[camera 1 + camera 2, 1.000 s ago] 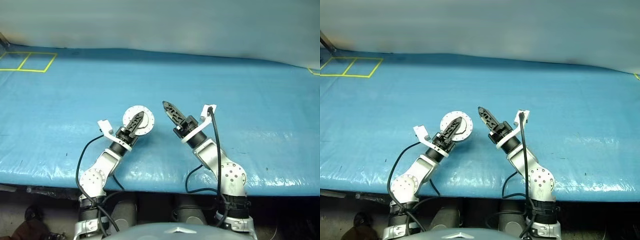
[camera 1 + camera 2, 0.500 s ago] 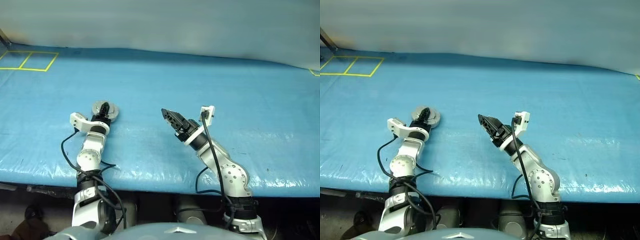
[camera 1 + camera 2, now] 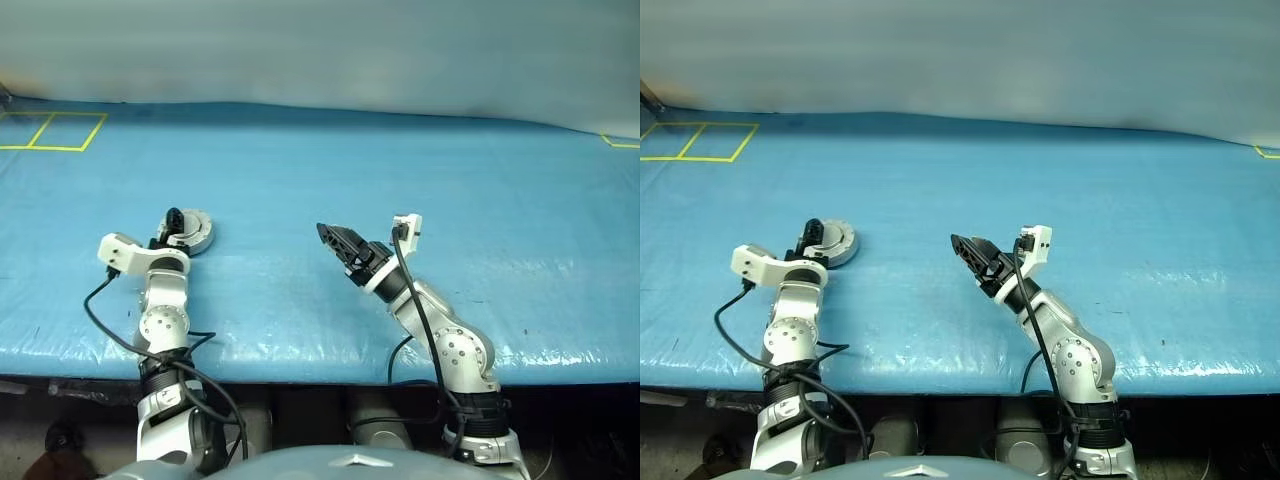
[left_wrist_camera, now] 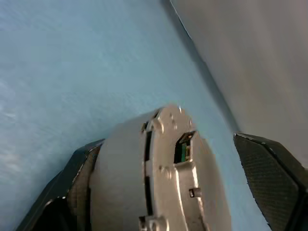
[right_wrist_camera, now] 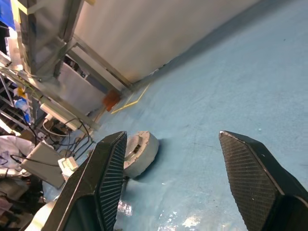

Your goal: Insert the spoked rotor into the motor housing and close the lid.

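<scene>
Your round silver metal motor housing (image 3: 190, 231) lies lid-shut on the blue tabletop (image 3: 420, 160); left hand (image 3: 172, 222) spread wide around it, right hand (image 3: 335, 240) apart, empty, part-open.

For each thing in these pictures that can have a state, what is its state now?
motor housing: lying on the blue table cover, lid closed onto it.
left gripper: open, fingers either side of the housing.
right gripper: open, empty, apart from the housing.
</scene>
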Robot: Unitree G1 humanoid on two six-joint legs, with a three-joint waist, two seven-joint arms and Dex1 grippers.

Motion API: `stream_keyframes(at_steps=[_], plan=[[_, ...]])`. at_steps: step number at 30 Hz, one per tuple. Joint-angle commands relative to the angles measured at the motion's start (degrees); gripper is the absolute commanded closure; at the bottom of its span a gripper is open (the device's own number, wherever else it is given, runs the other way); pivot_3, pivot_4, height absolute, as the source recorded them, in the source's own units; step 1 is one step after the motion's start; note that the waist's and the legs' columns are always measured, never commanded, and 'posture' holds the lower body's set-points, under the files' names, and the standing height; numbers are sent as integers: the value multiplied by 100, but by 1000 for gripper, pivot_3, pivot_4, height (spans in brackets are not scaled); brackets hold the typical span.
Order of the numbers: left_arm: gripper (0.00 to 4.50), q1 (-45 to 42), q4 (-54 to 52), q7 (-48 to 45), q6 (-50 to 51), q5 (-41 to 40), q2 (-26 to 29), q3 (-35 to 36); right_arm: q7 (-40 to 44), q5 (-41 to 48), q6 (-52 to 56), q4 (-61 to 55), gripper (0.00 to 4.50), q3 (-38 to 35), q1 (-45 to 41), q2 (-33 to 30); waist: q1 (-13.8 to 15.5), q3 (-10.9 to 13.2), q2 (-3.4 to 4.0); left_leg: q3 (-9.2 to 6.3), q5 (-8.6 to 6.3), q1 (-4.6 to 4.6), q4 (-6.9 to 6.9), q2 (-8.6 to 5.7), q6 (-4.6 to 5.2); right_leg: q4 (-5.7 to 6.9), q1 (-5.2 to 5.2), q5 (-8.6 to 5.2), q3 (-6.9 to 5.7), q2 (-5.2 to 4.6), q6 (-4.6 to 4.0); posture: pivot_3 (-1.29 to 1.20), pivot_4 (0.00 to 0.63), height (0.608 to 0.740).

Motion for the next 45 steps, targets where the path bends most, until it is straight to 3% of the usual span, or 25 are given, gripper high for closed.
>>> stream_keyframes(at_steps=[1, 6, 13, 18, 25, 27, 32, 36, 45], plan=[[14, 323, -348, 247, -208, 203, 153, 247, 23, -184, 47, -50, 1274, 66, -180, -67, 6, 0, 0, -1, 0, -1, 0, 0, 0, 0, -1, 0, 0, 0, 0, 0, 150, 740], [14, 506, -798, 205, -689, 519, 231, 268, 30, -750, -223, -90, 1274, 236, -171, -138, 77, 1, -4, -2, 0, -9, 2, -1, 0, -3, -3, 0, -1, 0, 0, 0, 150, 740], [14, 98, -1562, 236, -1103, 927, 185, -150, 18, -1334, -668, -163, 1274, 164, 21, -181, 249, 5, -25, -8, 0, -21, 4, -5, -3, -19, -1, 3, -5, -1, 4, 0, 150, 740], [14, 66, -1639, -531, -881, 2254, 663, -1561, 423, -2210, -1430, -286, 1274, 357, 150, -747, 248, 5, -24, -5, 1, -25, -5, -8, -3, -62, 13, 15, -4, 0, 23, 0, 150, 740], [14, 449, -1970, -3413, -410, 3415, 2276, -4204, 768, -3295, -1782, -136, 1274, 520, 242, -1815, 166, 5, -18, 9, -1, -23, -38, -8, -2, -81, 3, 17, 9, -1, 25, 0, 150, 740], [14, 534, -1856, -3984, -403, 3583, 2618, -4574, 910, -3625, -1900, -46, 1274, 523, 308, -2175, 134, 4, -12, 11, 0, -15, -54, -2, -2, -78, -1, 10, 8, 0, 13, 0, 150, 740], [14, 555, -1566, -4331, -552, 3725, 2756, -4567, 1142, -3737, -1890, 35, 1274, 426, 361, -2481, 131, 6, -11, 9, 1, -11, -76, 2, -1, -78, -8, 4, 4, 0, 4, 0, 150, 740], [0, 610, -1474, -4523, -724, 3755, 2688, -4529, 1293, -3609, -1802, 0, 47, 287, 377, -2490, 163, 6, -12, 10, 1, -12, -76, -1, -1, -82, -5, 6, 5, -4, 8, 0, 150, 740], [0, 768, -1479, -4596, -715, 3734, 2512, -4381, 1306, -3891, -1884, 12, 16, 414, 367, -2448, 200, 5, -12, 10, 2, -11, -73, -2, -2, -82, -4, 7, 5, -5, 11, 0, 150, 740]])
